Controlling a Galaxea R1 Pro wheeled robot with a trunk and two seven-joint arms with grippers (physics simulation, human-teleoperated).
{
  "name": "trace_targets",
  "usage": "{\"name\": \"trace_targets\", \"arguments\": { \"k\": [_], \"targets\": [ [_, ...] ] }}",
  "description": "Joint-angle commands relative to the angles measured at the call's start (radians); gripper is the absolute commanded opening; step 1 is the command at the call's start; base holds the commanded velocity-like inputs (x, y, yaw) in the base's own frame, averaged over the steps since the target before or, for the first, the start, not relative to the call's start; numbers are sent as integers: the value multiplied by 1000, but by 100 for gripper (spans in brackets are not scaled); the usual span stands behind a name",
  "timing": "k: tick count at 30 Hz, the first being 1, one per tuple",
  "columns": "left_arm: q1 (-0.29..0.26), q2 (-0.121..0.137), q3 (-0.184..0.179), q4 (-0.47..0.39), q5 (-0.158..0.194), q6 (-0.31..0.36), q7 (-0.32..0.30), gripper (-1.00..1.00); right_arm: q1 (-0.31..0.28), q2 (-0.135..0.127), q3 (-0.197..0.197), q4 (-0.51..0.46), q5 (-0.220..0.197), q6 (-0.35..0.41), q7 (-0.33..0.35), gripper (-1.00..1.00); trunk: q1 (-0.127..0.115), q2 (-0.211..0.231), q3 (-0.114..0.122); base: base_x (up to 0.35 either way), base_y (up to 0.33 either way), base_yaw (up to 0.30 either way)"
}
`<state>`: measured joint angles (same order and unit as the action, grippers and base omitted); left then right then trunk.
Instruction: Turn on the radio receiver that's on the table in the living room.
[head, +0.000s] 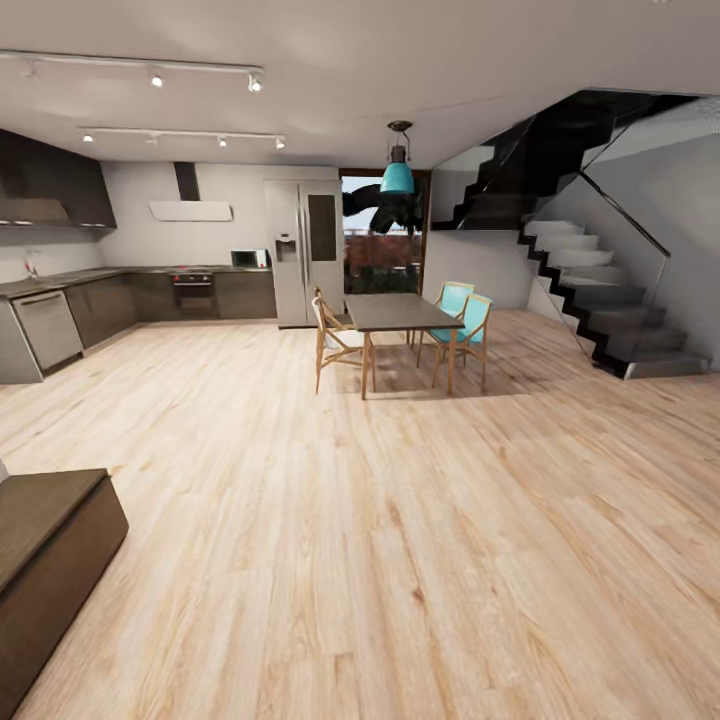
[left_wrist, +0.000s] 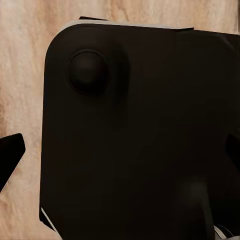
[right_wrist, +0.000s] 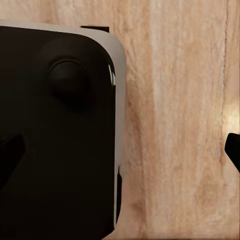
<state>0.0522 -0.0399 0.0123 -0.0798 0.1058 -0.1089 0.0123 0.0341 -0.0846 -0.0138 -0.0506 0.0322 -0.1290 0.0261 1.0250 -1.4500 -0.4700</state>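
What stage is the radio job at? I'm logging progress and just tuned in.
Nothing looks done yet. The head view faces a kitchen and a dining table with chairs beside a staircase, across wood-plank floor; both wrist views look down at that floor past a black body. Left: find the radio and switch it on.

Pale wood-plank floor (head: 400, 540) runs wide and open toward a kitchen and stairs — a dark-brown bench corner (head: 50, 560) sits at the near left.

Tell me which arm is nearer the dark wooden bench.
Left, probably: the bench lies at the robot's left. Both wrist views look down on the robot's black base and plank floor, so the right arm hangs farther over.
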Motion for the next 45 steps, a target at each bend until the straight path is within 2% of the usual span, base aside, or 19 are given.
{"name": "trace_targets", "arguments": {
  "k": [1,45],
  "targets": [
    [0,0,0,0,0,0,0,100,0,0,0,0,0,0,0,100,0,0,0,0,0,-293],
    [0,-1,0,-1,1,0,1,100,0,0,-2,0,-2,-1,0,100,0,0,0,0,0,-294]
  ]
}}
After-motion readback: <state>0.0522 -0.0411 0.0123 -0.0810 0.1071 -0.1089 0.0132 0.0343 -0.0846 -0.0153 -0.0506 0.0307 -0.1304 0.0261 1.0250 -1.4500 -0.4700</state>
